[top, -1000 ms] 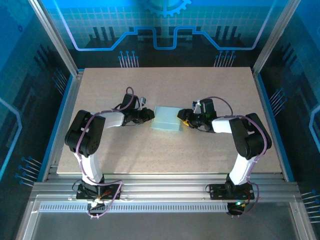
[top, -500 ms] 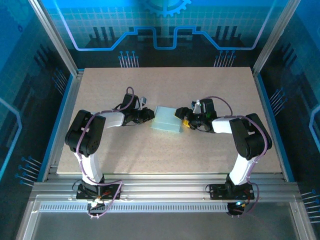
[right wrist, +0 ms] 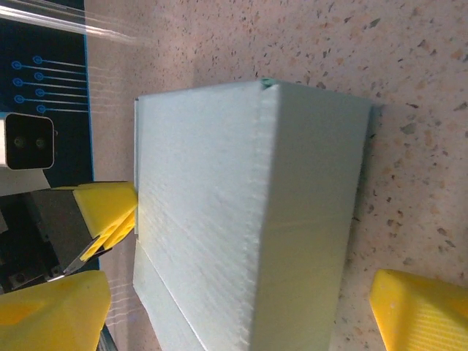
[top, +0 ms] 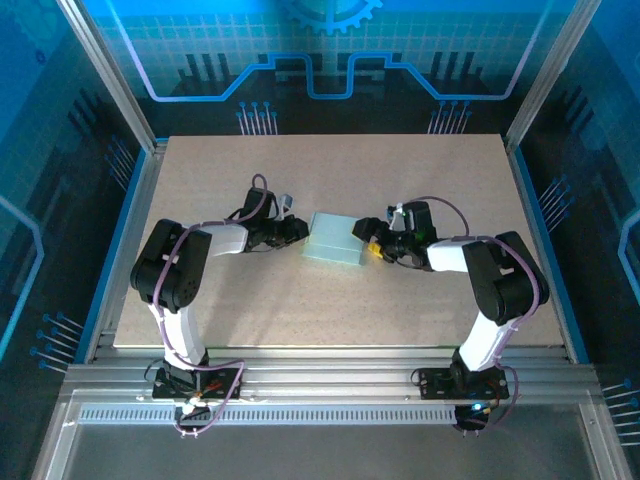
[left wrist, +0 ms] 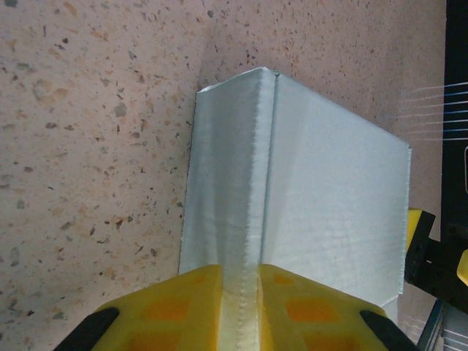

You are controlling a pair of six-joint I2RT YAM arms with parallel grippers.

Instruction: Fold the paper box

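The paper box [top: 333,240], pale mint-blue and folded into a flat rectangular shape, lies in the middle of the table. My left gripper [top: 298,232] is at its left side. In the left wrist view the yellow fingers [left wrist: 183,307] are shut on a raised seam edge of the box [left wrist: 329,205]. My right gripper [top: 368,241] is at the box's right end and stands open. In the right wrist view its fingertips [right wrist: 420,303] sit wide apart on either side of the box [right wrist: 212,205] without touching it.
The speckled tan table [top: 330,310] has bare surface all around the box. Aluminium frame rails [top: 130,200] and blue panels border it on the left, right and back. Both arm bases stand at the near edge.
The right gripper has opened wide, letting go of the box's right end, and its arm has shifted slightly. The left gripper has stayed pinched on the box.
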